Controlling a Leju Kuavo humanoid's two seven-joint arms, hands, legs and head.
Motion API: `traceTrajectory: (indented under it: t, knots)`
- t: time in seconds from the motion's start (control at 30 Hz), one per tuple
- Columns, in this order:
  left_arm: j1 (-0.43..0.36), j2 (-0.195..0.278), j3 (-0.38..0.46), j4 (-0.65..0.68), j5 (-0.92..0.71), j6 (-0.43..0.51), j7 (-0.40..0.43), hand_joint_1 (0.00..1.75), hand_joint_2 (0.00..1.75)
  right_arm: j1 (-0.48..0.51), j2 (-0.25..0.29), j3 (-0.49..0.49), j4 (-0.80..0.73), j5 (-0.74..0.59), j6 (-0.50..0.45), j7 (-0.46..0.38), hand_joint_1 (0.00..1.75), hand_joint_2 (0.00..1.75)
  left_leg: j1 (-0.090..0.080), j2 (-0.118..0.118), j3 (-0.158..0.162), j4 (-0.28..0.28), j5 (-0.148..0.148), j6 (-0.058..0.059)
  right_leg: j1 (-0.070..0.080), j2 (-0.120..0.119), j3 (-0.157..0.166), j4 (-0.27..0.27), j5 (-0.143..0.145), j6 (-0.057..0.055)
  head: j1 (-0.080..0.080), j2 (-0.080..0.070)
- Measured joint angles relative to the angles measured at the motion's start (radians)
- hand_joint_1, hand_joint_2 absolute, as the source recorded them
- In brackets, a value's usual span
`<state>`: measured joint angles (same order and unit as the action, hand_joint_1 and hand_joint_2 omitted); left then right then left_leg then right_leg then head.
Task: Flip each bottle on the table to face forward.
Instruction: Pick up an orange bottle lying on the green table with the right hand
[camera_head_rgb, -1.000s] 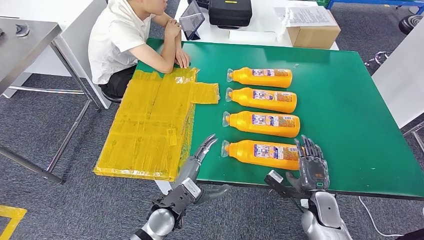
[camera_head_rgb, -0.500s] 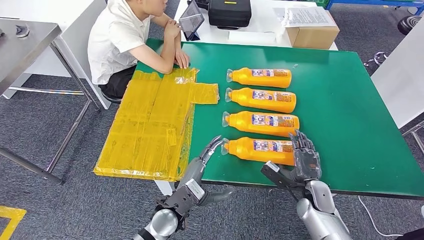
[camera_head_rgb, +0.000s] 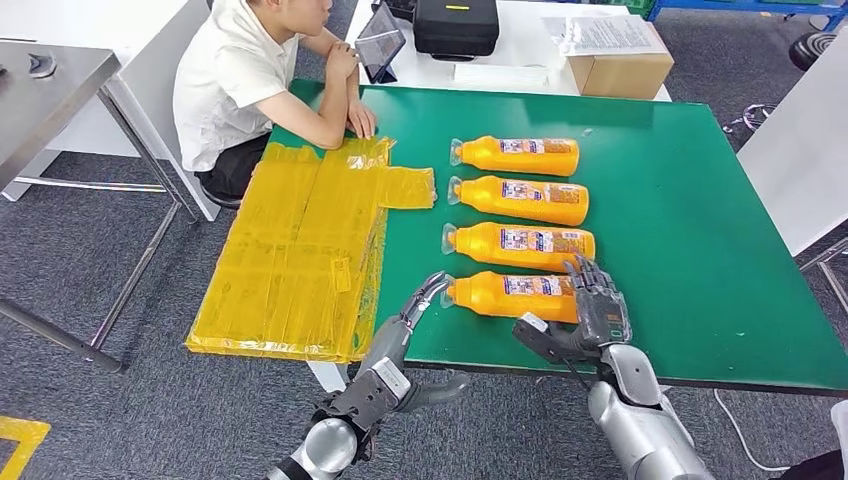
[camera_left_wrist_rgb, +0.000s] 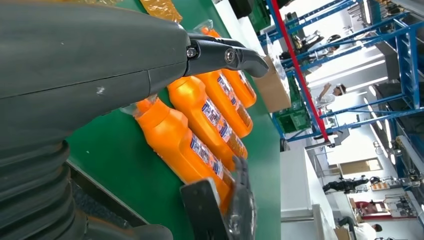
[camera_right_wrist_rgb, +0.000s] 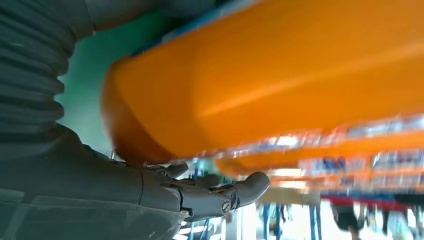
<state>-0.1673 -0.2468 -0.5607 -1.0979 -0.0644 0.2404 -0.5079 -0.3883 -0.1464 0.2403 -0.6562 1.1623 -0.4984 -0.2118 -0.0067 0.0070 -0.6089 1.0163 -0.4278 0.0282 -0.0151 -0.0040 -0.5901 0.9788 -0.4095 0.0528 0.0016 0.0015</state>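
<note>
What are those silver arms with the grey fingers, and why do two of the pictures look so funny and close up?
The arms belong to a walking robot. The big picture comes from a camera up on its body, looking down at a green table. The two odd pictures come from small cameras at its wrists, so they sit close behind each hand and look turned.

Four orange bottles lie on their sides in a row. The nearest bottle is the one the robot is working on. The left hand reaches to its cap end, and the right hand is at its bottom end, fingers against it. I cannot tell whether it grips yet.

A yellow sheet lies beside the bottles, and a person sits at the far corner.
</note>
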Motion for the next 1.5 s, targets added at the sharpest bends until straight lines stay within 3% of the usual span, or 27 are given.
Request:
traceTrajectory:
  t: [0.23, 0.57, 1.23, 1.37, 1.5]
  knots:
    - [-0.003, 0.000, -0.002, 0.000, 0.002, 0.006, 0.001, 0.00, 1.75, -0.011, -0.028, 0.037, 0.016, -0.011, 0.026, -0.003, 1.75, 1.75, 0.000, -0.003, 0.006, 0.000, 0.000, 0.001, 0.000, 0.000, 0.001, -0.001, -0.001, 0.001, 0.000, 0.000]
    - [-0.003, 0.000, -0.004, 0.000, 0.005, 0.017, 0.002, 0.00, 1.75, -0.002, -0.025, 0.036, 0.015, -0.118, 0.026, -0.042, 1.75, 1.75, 0.000, -0.003, 0.007, 0.000, 0.000, 0.002, 0.000, 0.000, 0.009, -0.001, 0.000, 0.001, 0.000, 0.000]
    - [-0.003, 0.000, -0.004, 0.000, 0.011, 0.017, 0.001, 0.00, 1.75, 0.006, -0.024, 0.035, 0.008, -0.142, 0.023, -0.066, 1.75, 1.75, 0.000, -0.003, 0.008, 0.000, 0.000, 0.002, 0.000, 0.000, 0.010, -0.001, 0.000, 0.001, 0.000, 0.000]
    - [0.002, -0.003, 0.004, 0.000, 0.081, 0.053, -0.028, 0.00, 1.75, 0.042, -0.003, 0.011, -0.037, -0.328, 0.033, -0.195, 1.75, 1.75, 0.000, -0.003, 0.007, 0.000, 0.000, 0.002, 0.000, 0.000, 0.010, 0.000, 0.000, 0.001, 0.000, 0.000]
    - [0.010, -0.016, 0.032, -0.001, 0.298, 0.121, -0.060, 0.00, 1.75, 0.127, 0.048, -0.016, -0.159, -0.514, 0.045, -0.270, 1.75, 1.75, 0.001, -0.002, 0.006, 0.000, -0.001, 0.001, 0.001, 0.000, 0.008, 0.000, 0.000, 0.001, 0.000, 0.000]
